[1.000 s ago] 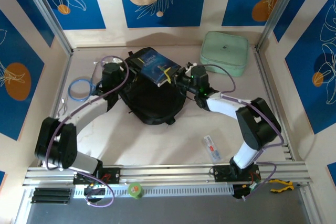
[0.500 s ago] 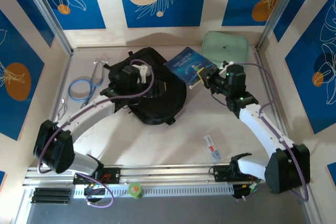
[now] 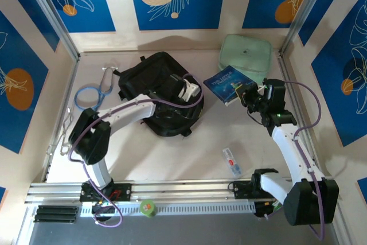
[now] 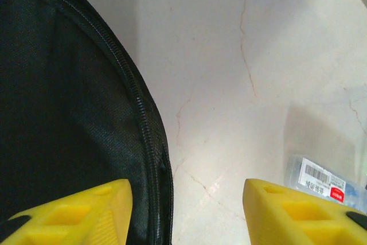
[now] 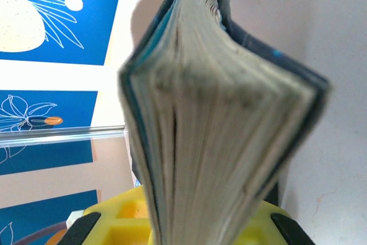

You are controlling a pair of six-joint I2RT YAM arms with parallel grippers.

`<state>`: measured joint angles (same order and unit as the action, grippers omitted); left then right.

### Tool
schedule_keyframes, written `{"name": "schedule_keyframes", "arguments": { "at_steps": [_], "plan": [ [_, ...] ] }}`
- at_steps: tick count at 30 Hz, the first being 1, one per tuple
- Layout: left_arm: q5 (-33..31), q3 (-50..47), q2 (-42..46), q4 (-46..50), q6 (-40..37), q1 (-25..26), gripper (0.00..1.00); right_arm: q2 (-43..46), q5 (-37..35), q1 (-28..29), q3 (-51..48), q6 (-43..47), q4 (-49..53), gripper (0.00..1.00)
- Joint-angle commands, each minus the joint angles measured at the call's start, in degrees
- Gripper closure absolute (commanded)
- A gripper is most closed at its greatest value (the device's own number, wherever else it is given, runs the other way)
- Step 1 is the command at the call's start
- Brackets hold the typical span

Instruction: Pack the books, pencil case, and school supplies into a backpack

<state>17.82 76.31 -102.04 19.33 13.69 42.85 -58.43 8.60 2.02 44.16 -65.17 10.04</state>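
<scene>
At the middle of the table (image 3: 172, 153) lies the black backpack (image 3: 163, 104). The left gripper (image 3: 194, 90) hovers over its right edge, yellow fingers (image 4: 74, 213) spread with nothing between them, and the left wrist view shows the bag's zipper seam running down beside one finger. To the right, apart from the backpack, the right gripper (image 3: 248, 94) pinches the blue book (image 3: 226, 82) by one edge, near the mint-green pouch (image 3: 246, 55); the book's pages fan slightly above the yellow fingers. The pencil case (image 3: 231, 162) lies flat on the table nearer the arm bases, apart from both grippers.
</scene>
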Motion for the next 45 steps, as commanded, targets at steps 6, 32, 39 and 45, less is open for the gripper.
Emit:
{"name": "schedule_keyframes", "arguments": {
  "at_steps": [6,32,39,45],
  "plan": [
    [-0.9,8.1,-6.7,10.1,-5.4,0.2,0.58,1.2,0.7,-0.2,0.8,-0.3,-0.5,0.97],
    [-0.8,14.9,-10.5,15.1,-3.9,-1.0,0.96,6.6,-0.4,-0.2,-1.6,2.0,5.7,0.98],
    [-3.2,15.2,-4.0,14.7,-2.6,-3.0,1.00,10.9,1.4,-2.1,-2.6,5.3,8.9,0.98],
    [-8.0,14.9,1.7,12.0,-2.6,-4.0,1.00,15.1,5.3,-3.2,-4.2,8.0,11.0,0.98]
  ]
}}
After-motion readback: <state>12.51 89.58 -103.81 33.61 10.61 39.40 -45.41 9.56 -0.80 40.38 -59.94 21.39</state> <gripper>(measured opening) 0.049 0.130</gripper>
